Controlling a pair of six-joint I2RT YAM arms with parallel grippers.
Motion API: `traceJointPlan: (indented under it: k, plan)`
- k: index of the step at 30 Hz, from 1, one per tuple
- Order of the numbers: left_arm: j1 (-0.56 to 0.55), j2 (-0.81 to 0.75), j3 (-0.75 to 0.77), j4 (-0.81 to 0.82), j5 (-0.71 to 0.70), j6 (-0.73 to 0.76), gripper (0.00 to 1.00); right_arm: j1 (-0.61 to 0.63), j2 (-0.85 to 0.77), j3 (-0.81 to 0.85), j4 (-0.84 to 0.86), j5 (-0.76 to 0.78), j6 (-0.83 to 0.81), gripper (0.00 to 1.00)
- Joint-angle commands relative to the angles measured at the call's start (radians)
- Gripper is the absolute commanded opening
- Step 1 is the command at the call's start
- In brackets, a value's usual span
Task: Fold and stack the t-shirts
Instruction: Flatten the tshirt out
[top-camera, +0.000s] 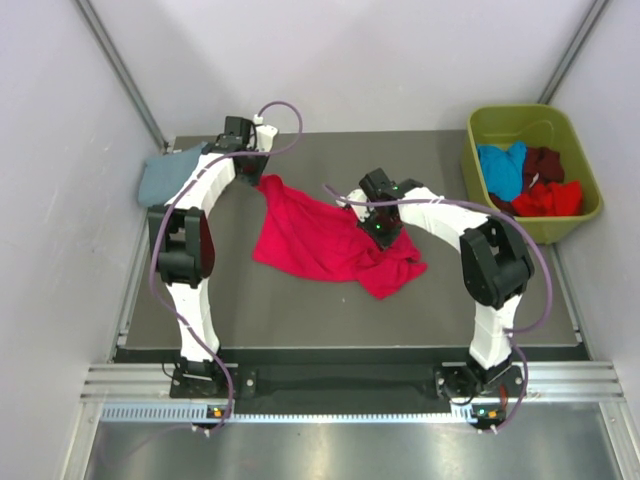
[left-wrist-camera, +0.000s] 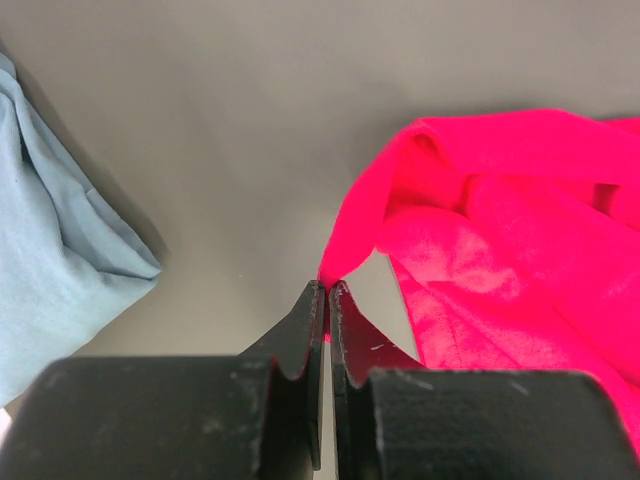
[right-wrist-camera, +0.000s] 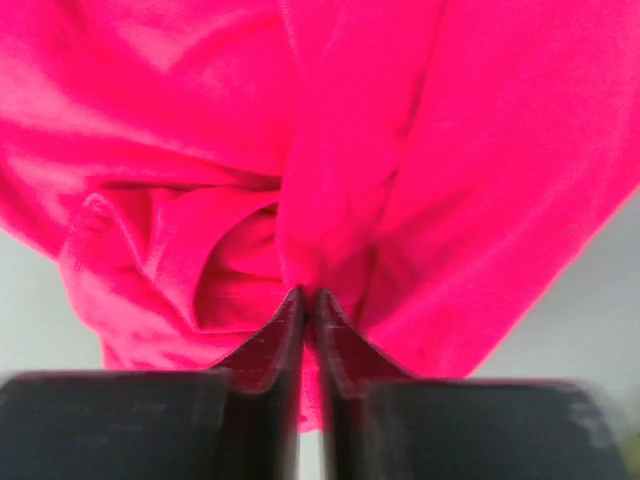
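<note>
Pinching crimson t-shirt (top-camera: 305, 240): left hand (left-wrist-camera: 327, 292) at corner, right hand (right-wrist-camera: 308, 298) mid-fold.

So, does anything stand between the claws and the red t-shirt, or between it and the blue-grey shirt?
Nothing visible does. The left claw pinches the red t-shirt at a corner, and the right claw pinches a fold of it. Toward the blue-grey shirt only bare table shows.

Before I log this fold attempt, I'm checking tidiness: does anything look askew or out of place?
The bright crimson cotton t-shirt lies bunched and twisted on the grey table, pinched by the left tool and right tool. The dusty blue-grey t-shirt seems to overhang its far-left corner.
</note>
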Motion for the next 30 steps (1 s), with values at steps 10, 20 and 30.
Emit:
traceJointPlan:
  k: [10,20,30]
  plan:
    - [0.009,-0.061,0.003,0.052,0.031,-0.025,0.00,-0.045,-0.038,0.202,0.045,0.183,-0.026,0.00]
    - [0.009,-0.058,0.032,0.029,0.024,-0.028,0.00,-0.225,0.068,0.337,0.084,0.251,-0.047,0.00]
    - [0.009,-0.056,0.040,0.004,0.041,-0.047,0.00,-0.248,0.109,0.365,0.117,0.239,-0.035,0.47]
